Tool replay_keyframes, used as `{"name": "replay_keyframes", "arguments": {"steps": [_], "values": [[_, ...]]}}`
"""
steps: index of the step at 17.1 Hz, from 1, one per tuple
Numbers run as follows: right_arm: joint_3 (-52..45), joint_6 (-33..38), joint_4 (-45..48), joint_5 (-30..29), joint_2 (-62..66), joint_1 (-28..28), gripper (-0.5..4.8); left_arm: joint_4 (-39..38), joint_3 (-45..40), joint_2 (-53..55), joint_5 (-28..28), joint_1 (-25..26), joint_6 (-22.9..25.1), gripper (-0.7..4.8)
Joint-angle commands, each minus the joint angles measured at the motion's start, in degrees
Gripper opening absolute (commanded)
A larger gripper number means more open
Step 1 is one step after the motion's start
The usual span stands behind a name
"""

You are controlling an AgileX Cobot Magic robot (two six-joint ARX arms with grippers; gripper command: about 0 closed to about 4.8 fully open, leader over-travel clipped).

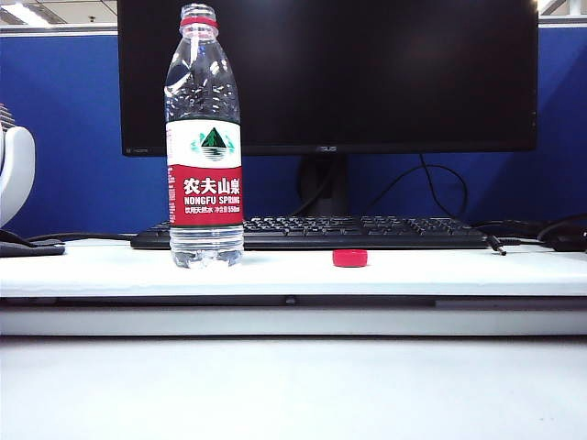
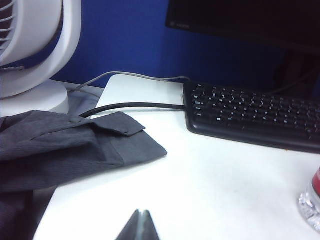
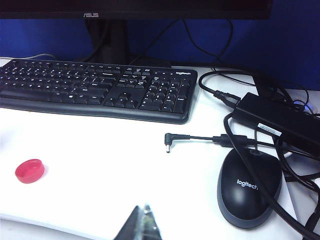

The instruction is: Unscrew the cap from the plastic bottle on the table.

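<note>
The plastic bottle (image 1: pixel 204 142) stands upright on the white table (image 1: pixel 440 273), left of centre, its mouth bare above the thin red neck ring. Its base edge shows in the left wrist view as the plastic bottle (image 2: pixel 312 204). The red cap (image 1: pixel 349 258) lies on the table right of the bottle, in front of the keyboard; the right wrist view shows the cap (image 3: pixel 29 170) lying open side up. My left gripper (image 2: pixel 142 213) is shut and empty above bare table. My right gripper (image 3: pixel 142 209) is shut and empty, away from the cap. Neither gripper appears in the exterior view.
A black keyboard (image 1: pixel 312 232) and monitor (image 1: pixel 330 73) stand behind the bottle. A white fan (image 2: pixel 30 55) and a grey cloth (image 2: pixel 65 147) lie at the table's left end. A black mouse (image 3: pixel 249 187), power brick (image 3: pixel 277 122) and loose cables crowd the right end.
</note>
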Motion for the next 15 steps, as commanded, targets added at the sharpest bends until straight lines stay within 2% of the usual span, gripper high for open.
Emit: {"name": "replay_keyframes", "arguments": {"steps": [1,3,7,11,15], "values": [[0.07,-0.15,0.68,0.04,0.02,0.02,-0.06,-0.94,0.04,-0.13,-1.33,0.09,0.33,-0.05],[0.07,-0.15,0.68,0.04,0.02,0.02,-0.06,-0.9,0.04,-0.13,-1.27,0.09,0.7,-0.05],[0.07,-0.15,0.68,0.04,0.02,0.02,-0.06,-0.87,0.04,-0.13,-1.25,0.09,4.37,-0.05],[0.07,-0.15,0.68,0.04,0.02,0.02,-0.06,-0.79,0.04,-0.13,-1.18,0.09,4.46,-0.05],[0.07,-0.15,0.68,0.04,0.02,0.02,-0.06,-0.79,0.04,-0.13,-1.2,0.09,6.95,-0.05]]}}
